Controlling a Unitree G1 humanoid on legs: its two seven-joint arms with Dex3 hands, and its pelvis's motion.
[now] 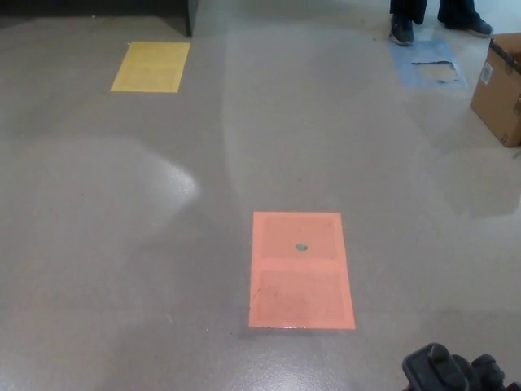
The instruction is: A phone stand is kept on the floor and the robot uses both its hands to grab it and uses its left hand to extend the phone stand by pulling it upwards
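Head view looks down on a smooth grey floor [122, 244], polished concrete or sealed resin by the look of it, with a soft glare patch left of centre and faint speckle near the bottom edge.

Orange rectangular mat [301, 270], flat and matte, lies on the floor just right of centre. A faint crease or seam splits it into an upper and a lower half. A small dark round spot [302, 247] sits in the upper half; too small to tell what it is.

Yellow rectangle [151, 67], same flat sheet type, sits top left, well apart from the orange one. Blue patch [427, 61] top right is worn, with a ragged bare area in its middle. A person's dark shoes [400, 28] stand at its far edge, one touching the blue.

Brown cardboard box [498, 90] at the right edge, corrugated look, white label on its near face, cut off by the frame.

Right hand [456, 372] shows only as black rounded knuckles and chunky finger segments at the bottom right corner, matte plastic. Mostly out of frame, so I cannot tell how far its fingers are spread or whether it holds anything. Left hand does not show.

Phone stand: not visible anywhere on the floor in this view, location cannot be told.
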